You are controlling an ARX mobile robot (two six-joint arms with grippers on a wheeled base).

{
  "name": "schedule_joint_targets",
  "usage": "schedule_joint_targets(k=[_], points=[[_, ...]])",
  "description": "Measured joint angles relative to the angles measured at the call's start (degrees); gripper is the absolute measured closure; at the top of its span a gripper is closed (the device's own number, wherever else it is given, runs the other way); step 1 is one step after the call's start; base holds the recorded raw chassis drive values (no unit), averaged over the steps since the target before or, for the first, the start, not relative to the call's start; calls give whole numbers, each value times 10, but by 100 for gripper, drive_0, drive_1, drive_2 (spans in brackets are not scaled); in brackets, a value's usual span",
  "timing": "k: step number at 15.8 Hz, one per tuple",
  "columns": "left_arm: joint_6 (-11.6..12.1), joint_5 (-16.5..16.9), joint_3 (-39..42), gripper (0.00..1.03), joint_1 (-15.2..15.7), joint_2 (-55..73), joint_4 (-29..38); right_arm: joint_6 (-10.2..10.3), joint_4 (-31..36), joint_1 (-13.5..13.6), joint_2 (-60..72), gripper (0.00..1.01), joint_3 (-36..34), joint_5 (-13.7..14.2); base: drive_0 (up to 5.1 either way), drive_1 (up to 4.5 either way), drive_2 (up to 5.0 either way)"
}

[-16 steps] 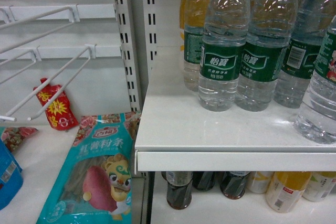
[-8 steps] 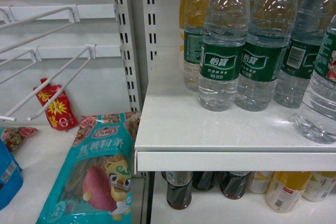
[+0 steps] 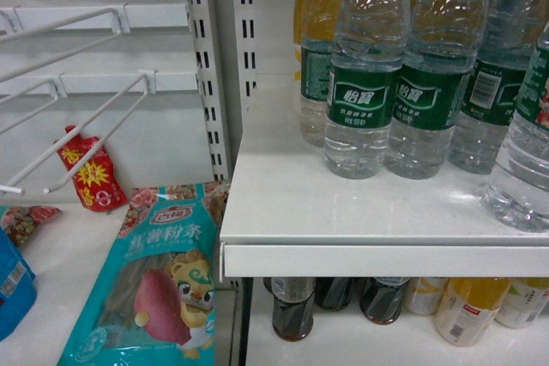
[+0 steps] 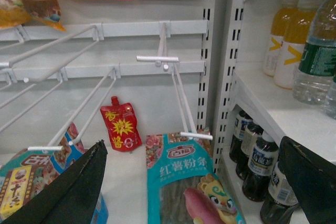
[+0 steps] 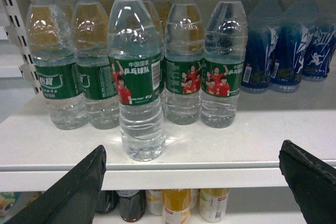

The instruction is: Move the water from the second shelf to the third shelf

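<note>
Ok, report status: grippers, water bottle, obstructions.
Left gripper open, empty. Right gripper open, facing the shelf. Water bottle upright at front edge, ungrasped. Other water bottles close behind; nothing in front.

Head view crops the water bottles' (image 3: 369,75) caps; lower-shelf cola bottles (image 3: 293,306) hide under the shelf (image 3: 377,259)

The water bottle (image 5: 136,72) was clear, its dark green label showing red-shirted figures and white characters. Blue-labelled bottles (image 5: 286,51) stood on a white shelf (image 5: 220,150).
</note>
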State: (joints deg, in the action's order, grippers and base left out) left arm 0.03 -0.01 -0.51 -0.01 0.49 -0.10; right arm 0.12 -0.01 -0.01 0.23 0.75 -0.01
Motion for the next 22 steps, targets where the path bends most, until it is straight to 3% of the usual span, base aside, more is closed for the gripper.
schedule_joint_targets(k=[22], points=[[0,0,0,5,0,0,-2,-2,-3,0,0,3,0,0,0,0,0]])
